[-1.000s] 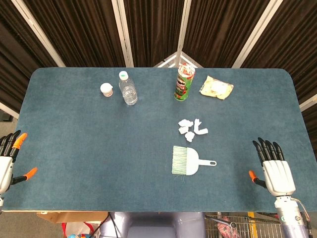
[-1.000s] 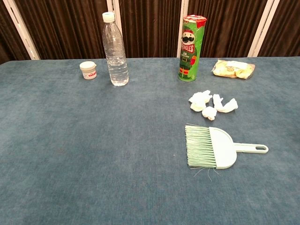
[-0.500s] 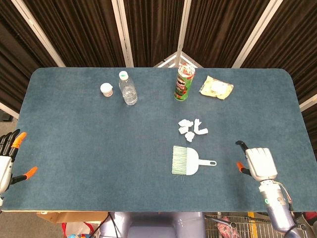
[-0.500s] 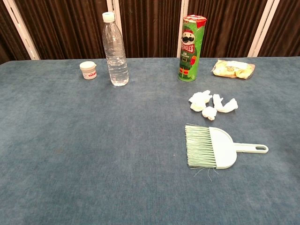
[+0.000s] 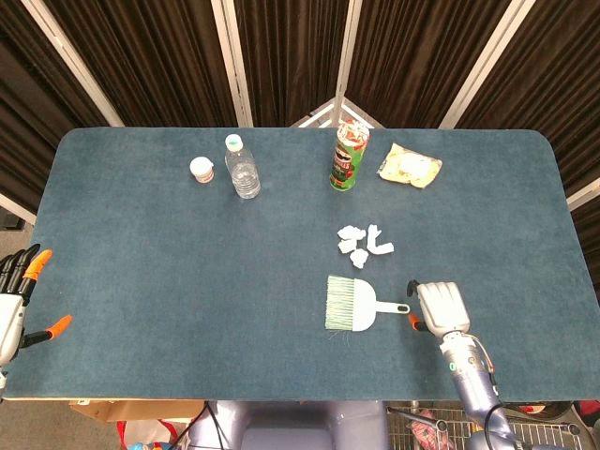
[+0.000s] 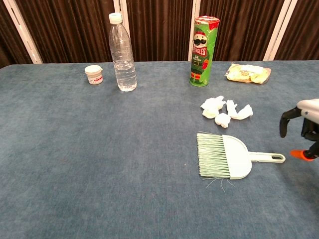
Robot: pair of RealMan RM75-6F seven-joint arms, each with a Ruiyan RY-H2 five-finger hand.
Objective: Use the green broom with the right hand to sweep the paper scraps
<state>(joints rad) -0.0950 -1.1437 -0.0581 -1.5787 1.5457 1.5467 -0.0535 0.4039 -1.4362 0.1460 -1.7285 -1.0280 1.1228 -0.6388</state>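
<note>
The pale green broom (image 5: 352, 305) lies flat on the blue table, bristles pointing left and handle (image 6: 268, 158) pointing right. Several white paper scraps (image 5: 364, 244) sit just beyond it, also seen in the chest view (image 6: 225, 110). My right hand (image 5: 439, 307) hovers just right of the handle's end, fingers bent downward and apart from the orange-tipped thumb, holding nothing. The chest view shows that right hand (image 6: 304, 130) at the right edge, a little above the table. My left hand (image 5: 14, 302) stays at the table's far left edge with fingers spread, holding nothing.
A green Pringles can (image 5: 349, 155) and a snack bag (image 5: 409, 167) stand behind the scraps. A clear water bottle (image 5: 243, 169) and a small white jar (image 5: 201, 170) are at the back left. The table edge (image 5: 281, 397) runs close in front of the broom.
My right hand has moved left from the table's right side to just beside the broom handle's end, its fingers bending downward. The broom, scraps and left hand have not moved.
</note>
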